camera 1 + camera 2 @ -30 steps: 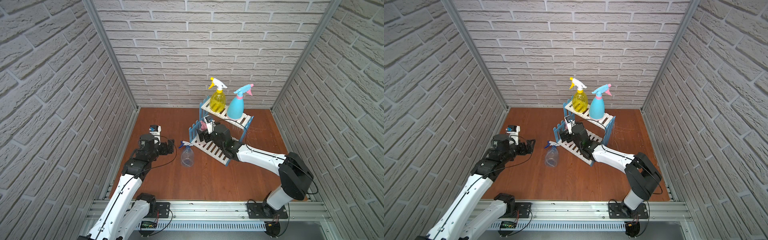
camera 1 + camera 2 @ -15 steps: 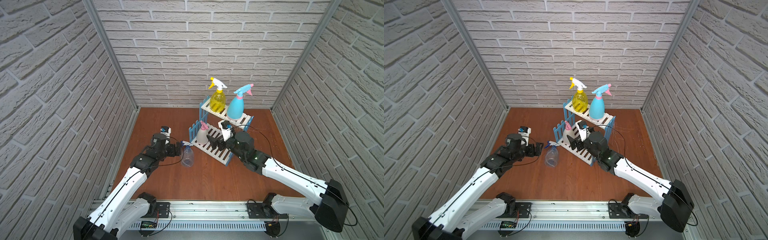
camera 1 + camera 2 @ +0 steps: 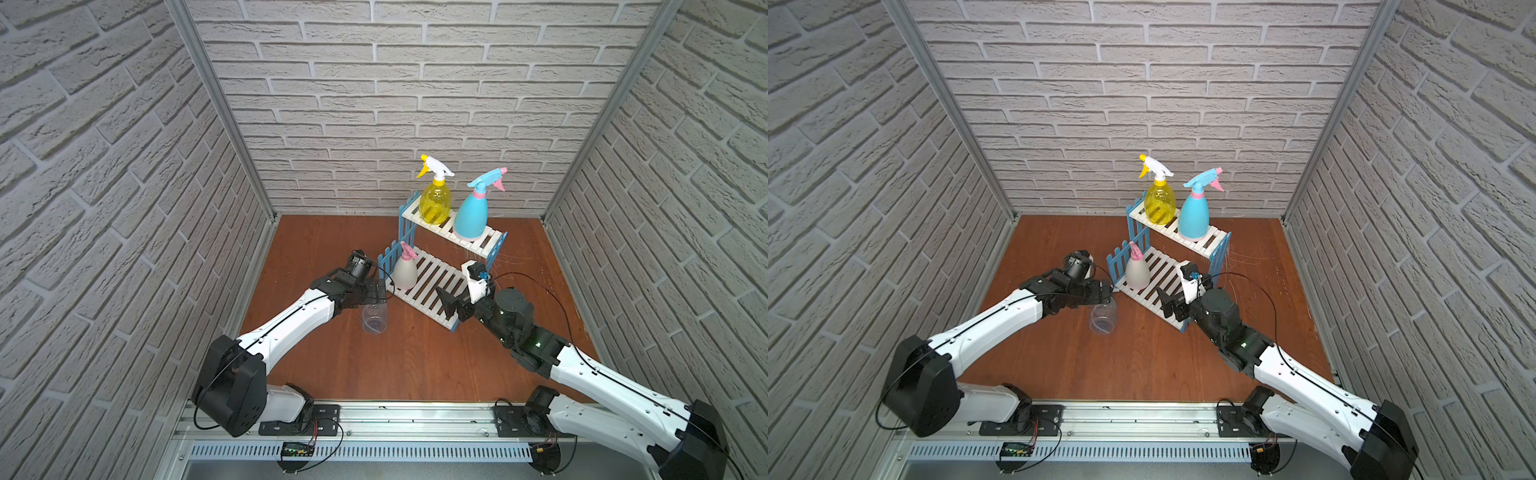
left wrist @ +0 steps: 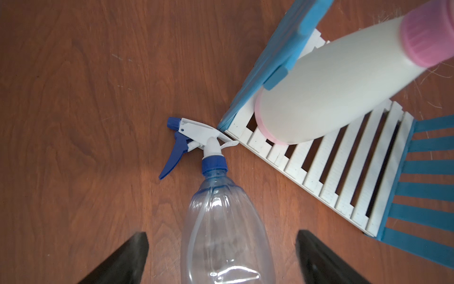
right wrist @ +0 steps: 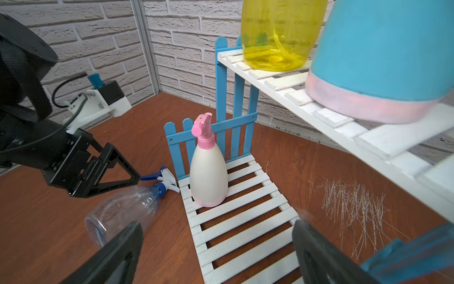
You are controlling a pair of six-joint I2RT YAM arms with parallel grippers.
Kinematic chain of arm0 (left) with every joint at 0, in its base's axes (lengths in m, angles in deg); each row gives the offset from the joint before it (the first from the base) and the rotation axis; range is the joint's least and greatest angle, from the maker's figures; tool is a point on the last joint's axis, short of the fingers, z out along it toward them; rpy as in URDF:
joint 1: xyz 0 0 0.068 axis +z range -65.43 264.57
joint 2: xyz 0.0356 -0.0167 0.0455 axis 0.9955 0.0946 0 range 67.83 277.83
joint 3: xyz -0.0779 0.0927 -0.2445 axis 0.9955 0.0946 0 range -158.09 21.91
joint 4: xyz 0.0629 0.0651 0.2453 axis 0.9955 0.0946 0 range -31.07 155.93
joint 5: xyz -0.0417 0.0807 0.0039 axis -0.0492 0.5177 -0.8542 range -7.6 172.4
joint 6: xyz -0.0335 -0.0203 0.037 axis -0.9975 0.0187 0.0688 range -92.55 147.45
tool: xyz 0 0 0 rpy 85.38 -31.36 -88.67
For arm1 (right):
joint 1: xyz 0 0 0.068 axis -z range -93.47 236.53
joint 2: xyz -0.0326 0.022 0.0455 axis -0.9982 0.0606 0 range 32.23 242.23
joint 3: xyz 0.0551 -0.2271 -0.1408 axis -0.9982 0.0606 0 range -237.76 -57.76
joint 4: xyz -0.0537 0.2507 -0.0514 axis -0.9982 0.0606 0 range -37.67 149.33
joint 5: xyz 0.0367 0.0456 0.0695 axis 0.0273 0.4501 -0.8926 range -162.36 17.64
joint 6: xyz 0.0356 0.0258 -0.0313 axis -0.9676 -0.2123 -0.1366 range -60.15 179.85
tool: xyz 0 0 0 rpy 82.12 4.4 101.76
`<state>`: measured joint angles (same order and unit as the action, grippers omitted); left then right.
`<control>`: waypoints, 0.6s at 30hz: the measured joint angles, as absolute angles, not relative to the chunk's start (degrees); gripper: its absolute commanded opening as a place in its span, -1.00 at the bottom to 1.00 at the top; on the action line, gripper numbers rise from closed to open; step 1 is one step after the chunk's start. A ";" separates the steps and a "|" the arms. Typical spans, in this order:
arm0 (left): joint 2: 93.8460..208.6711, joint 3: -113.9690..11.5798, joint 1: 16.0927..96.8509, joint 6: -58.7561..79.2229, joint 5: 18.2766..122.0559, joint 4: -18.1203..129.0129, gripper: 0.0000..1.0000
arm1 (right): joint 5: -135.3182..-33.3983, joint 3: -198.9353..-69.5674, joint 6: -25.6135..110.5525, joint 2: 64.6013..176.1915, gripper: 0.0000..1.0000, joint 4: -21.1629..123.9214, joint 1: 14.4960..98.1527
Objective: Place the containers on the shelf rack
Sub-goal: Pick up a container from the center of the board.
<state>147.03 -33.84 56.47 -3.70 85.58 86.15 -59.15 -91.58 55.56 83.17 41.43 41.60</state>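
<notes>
Left wrist view looks down on the clear bottle (image 4: 213, 204). It lies flat on the wooden floor (image 4: 73, 98). The left claw (image 4: 221, 233) is wide open, with one finger on each side of the bottle's fat belly. It is not touching the bottle.

In a top view, the clear bottle lies at about 8 o'clock from the shelf rack (image 3: 434, 276), just beside the low shelf. Its long side runs from 6 o'clock to 12 o'clock. The flat bottom faces 6 o'clock. The blue and white spray head faces 12 o'clock, right at the corner of the low shelf. I cannot tell if they touch. The nozzle and trigger stick out away from the rack.

This bottle looks empty, so I think it is very light. The plastic looks thin and would squash if squeezed hard. It is round and smooth, so it could roll or slip. The thin neck under the blue collar looks like the best place to hold. It must be stood up before it goes on a shelf.

The yellow bottle (image 3: 435, 203) and the blue bottle (image 3: 470, 218) stand on the top shelf. The cream bottle (image 3: 405, 272) stands on the low shelf. The right claw (image 5: 217, 223) is open and empty, at about 4 o'clock from the cream bottle.
</notes>
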 measured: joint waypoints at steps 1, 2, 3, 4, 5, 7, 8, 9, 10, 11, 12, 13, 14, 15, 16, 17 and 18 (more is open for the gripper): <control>147.71 -33.84 56.47 -4.36 85.23 86.17 0.97 | -58.95 -91.06 55.52 82.32 0.99 41.33 41.75; 148.34 -33.84 56.47 -4.97 84.90 86.17 0.96 | -58.80 -90.51 55.47 81.55 0.99 41.22 41.91; 149.43 -33.84 56.45 -5.76 84.44 86.15 0.97 | -58.60 -89.75 55.28 80.61 0.99 41.02 42.15; 150.26 -33.81 56.45 -6.61 84.18 86.15 0.96 | -58.49 -89.14 55.17 80.09 0.99 40.74 42.34; 151.03 -33.81 56.45 -7.18 83.96 86.15 0.97 | -58.38 -88.68 55.10 79.78 0.99 40.67 42.52; 152.43 -33.79 56.45 -8.16 83.54 86.19 0.97 | -58.36 -87.76 54.84 79.56 0.99 40.25 42.89; 153.02 -33.79 56.43 -8.56 83.35 86.19 0.97 | -58.38 -87.30 54.68 79.56 0.99 40.01 43.09; 153.39 -33.79 56.41 -8.75 83.19 86.19 0.96 | -58.38 -86.97 54.44 79.56 0.99 40.01 43.24; 153.69 -33.79 56.36 -9.10 83.04 86.19 0.97 | -58.40 -86.69 54.23 79.61 0.99 39.97 43.44; 153.96 -33.79 56.34 -9.30 82.87 86.19 0.97 | -58.43 -86.56 54.05 79.63 0.99 39.93 43.63; 154.20 -33.79 56.26 -9.65 82.73 86.17 0.97 | -58.45 -86.45 53.96 79.67 0.99 39.84 43.85; 154.48 -33.79 56.17 -9.80 82.52 86.13 0.97 | -58.56 -86.43 53.81 79.74 0.99 39.69 44.05; 154.83 -33.79 56.08 -10.06 82.25 86.06 0.97 | -58.67 -86.43 53.72 79.87 0.99 39.34 44.24; 155.25 -33.77 55.97 -10.24 81.82 85.91 0.97 | -58.86 -86.43 53.59 80.02 0.99 38.88 44.44; 155.75 -33.77 55.84 -10.46 81.51 85.76 0.97 | -59.06 -86.40 53.33 80.26 0.99 38.31 44.62; 156.38 -33.75 55.66 -10.65 81.20 85.58 0.96 | -59.30 -86.38 53.02 80.50 0.99 37.87 44.77; 156.97 -33.73 55.45 -10.85 80.96 85.45 0.96 | -59.52 -86.36 52.56 80.79 0.99 37.39 44.94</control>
<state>156.97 -33.73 55.45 -10.85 80.96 85.45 -59.52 -86.36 52.56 80.79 37.39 44.94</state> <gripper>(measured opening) 0.983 0.994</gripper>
